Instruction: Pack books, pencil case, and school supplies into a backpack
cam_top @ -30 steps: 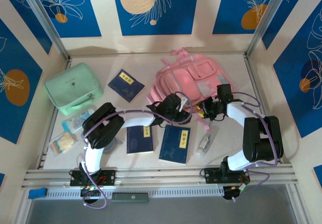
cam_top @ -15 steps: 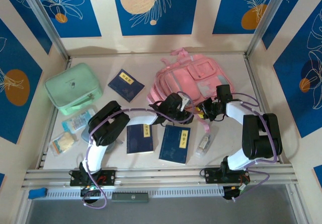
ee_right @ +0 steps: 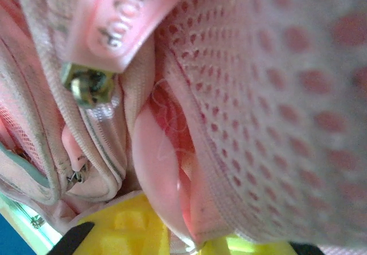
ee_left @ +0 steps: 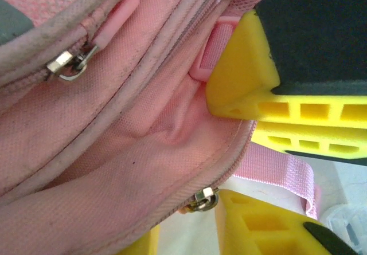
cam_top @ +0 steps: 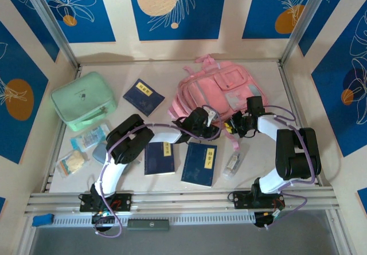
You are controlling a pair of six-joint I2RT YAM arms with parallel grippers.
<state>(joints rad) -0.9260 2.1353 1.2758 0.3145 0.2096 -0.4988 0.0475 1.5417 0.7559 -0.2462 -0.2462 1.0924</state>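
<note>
Backpack [cam_top: 221, 86] edge seemingly sits inside narrowed left claw [ee_left: 217, 150].

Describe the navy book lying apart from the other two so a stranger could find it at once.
Find the large pink fabric backpack at the back, then the mint-green boxy zip case to its left. Between them lies a thin dark navy-blue book with a small yellow label. Unlike the two matching books at the front, it sits alone, turned cornerwise.

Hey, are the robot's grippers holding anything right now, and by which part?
The backpack: left gripper appears to pinch its zip-opening edge; right gripper pinches pink fabric beside the mesh.
</note>
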